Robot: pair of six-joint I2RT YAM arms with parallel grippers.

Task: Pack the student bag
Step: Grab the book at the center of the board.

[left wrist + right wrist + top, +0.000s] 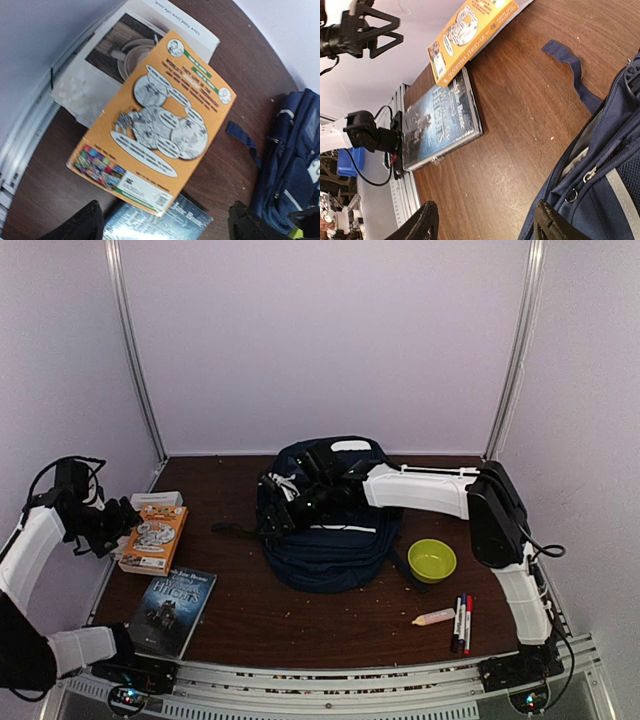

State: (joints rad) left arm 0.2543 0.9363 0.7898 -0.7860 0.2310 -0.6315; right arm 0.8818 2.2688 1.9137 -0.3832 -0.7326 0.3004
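Hovering at the student bag [330, 552] — right jaws spread wide.

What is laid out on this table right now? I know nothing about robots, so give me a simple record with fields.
bag: navy student bag, mid-table, zip partly open
books: orange book overlapping a white booklet; dark book nearer the front; all left of the bag
small items: green bowl, markers and cream tube, right of the bag
left gripper: open, above the orange book, holding nothing
right gripper: open, at the bag's left edge, holding nothing
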